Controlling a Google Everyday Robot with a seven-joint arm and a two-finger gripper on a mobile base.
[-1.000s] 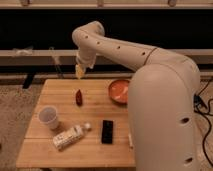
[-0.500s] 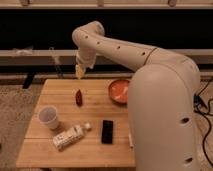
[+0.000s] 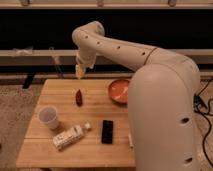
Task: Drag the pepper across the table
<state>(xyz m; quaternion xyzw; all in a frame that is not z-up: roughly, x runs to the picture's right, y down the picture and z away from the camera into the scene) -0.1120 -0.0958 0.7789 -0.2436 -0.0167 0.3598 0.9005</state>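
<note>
The pepper [image 3: 78, 97], small, dark red and tapered, lies on the light-wood table [image 3: 50, 153] toward its far middle. My gripper [image 3: 80, 72] hangs from the white arm just beyond the table's far edge, above and slightly behind the pepper, with a gap of air between them. It is open and holds nothing. The arm reaches in from the large white body on the right.
A white cup [image 3: 49, 117] stands left of centre. A small white bottle [image 3: 70, 136] lies on its side near the front, with a flat black device [image 3: 107, 131] to its right. An orange bowl [image 3: 120, 91] sits at the far right. My white body [image 3: 160, 115] covers the table's right side.
</note>
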